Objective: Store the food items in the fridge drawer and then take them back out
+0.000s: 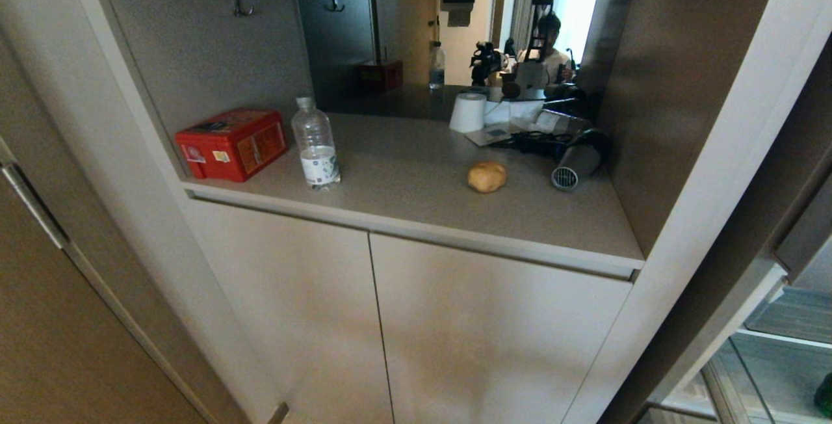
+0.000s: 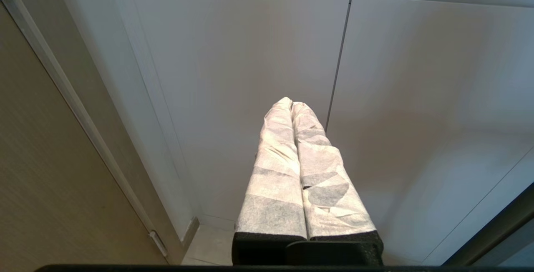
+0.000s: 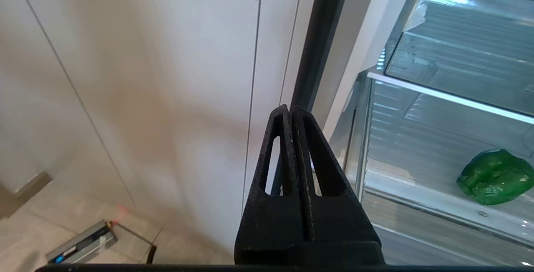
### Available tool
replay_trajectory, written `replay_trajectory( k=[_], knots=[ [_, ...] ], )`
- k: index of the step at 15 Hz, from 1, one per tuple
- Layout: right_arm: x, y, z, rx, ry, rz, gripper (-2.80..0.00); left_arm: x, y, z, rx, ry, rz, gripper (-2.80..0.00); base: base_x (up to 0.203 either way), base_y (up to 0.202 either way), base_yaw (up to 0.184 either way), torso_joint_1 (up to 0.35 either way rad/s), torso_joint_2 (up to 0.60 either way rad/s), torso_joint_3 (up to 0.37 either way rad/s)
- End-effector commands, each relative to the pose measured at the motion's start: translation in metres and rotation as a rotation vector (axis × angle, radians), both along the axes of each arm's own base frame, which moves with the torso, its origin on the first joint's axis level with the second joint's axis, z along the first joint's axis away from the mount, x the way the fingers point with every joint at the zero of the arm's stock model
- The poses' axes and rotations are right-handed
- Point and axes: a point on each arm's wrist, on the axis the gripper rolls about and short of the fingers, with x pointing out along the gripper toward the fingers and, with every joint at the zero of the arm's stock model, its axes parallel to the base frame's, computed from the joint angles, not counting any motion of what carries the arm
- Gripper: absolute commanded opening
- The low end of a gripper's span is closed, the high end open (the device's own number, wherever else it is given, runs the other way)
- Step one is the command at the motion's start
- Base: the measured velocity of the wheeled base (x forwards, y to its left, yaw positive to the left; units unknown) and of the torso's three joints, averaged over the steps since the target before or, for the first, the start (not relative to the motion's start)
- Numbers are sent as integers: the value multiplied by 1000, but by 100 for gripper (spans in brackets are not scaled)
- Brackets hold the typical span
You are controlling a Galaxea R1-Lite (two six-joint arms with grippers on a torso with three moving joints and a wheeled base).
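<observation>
A golden-brown roundish lump (image 1: 487, 177) lies on the counter of a niche, right of the middle. The green bell pepper (image 3: 494, 176) lies inside the open fridge drawer (image 3: 400, 186); the head view catches only a green sliver of it (image 1: 825, 395) at the lower right edge. My right gripper (image 3: 290, 108) is shut and empty. It hangs low in front of the cabinet's right edge, left of the drawer and apart from the pepper. Shut and empty as well, my left gripper (image 2: 290, 102), wrapped in white, faces the cabinet doors (image 2: 258, 55). Neither arm shows in the head view.
On the counter stand a red tin box (image 1: 232, 143), a clear water bottle (image 1: 315, 144), a white paper roll (image 1: 468, 112) and a hair dryer (image 1: 575, 165) with a cable. A mirror behind reflects a person. A small grey device (image 3: 81, 245) lies on the floor.
</observation>
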Motion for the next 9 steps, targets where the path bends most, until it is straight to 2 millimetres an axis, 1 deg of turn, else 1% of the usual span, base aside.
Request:
replay_trajectory(
  k=[1,3,9],
  knots=[
    [0,0,-2,11,5,0,-280,1,0,-3,-1,11,0,-280,0,0,0,0,0,0],
    [0,0,-1,74,6,-6,-280,1,0,-3,0,11,0,-280,0,0,0,0,0,0],
    [0,0,-1,64,5,-2,-280,1,0,-3,0,11,-1,-280,0,0,0,0,0,0]
  ],
)
